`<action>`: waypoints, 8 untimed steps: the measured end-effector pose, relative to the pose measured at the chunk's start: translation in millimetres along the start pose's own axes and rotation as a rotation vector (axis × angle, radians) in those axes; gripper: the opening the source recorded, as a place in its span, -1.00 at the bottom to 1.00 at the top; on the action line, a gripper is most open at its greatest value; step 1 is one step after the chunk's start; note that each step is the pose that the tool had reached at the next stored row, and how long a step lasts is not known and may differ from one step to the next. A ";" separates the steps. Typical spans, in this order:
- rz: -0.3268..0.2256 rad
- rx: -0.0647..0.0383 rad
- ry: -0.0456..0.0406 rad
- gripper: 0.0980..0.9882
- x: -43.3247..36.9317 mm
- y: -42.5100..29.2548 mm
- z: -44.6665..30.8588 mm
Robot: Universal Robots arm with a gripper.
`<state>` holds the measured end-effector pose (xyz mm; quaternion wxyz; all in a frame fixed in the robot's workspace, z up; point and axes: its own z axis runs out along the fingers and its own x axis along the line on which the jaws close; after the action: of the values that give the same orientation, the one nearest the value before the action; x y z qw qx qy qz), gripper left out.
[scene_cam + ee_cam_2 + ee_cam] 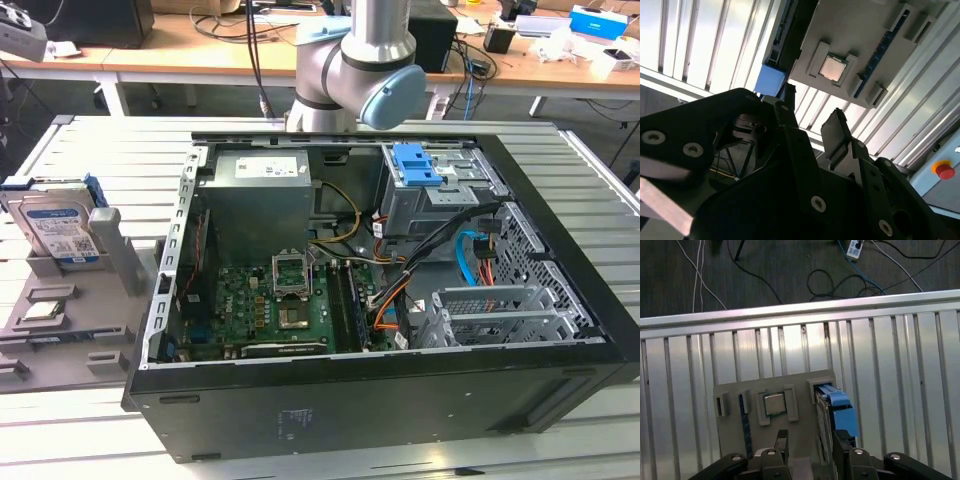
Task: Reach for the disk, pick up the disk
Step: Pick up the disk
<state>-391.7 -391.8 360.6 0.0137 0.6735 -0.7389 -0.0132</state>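
Note:
The disk stands on edge in a slot of the grey holder tray, at the exterior view's left. It is silver-grey with a white-and-blue label and blue side rails. In the first wrist view I look down on the disk edge-on, its blue rail uppermost. My gripper hovers above the tray, open, nothing between its dark fingers; one finger overlaps the disk's near end. In the second wrist view the gripper stands open, the disk's blue rail just beyond it.
A small square silver chip sits in a tray pocket beside the disk. The open computer case fills the table's middle, with a blue bracket on its drive cage. The arm's base and shoulder rise behind it. The table is slatted metal.

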 end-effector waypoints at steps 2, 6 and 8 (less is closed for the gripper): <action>-0.003 0.000 0.0003 -0.13 -5.1 0.1 -0.1; -0.008 0.000 0.0005 -0.13 -23.1 0.9 -0.1; -0.008 0.000 0.0004 -0.13 -32.6 1.9 -0.1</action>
<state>-390.6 -359.2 360.7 0.0138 0.6767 -0.7360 -0.0131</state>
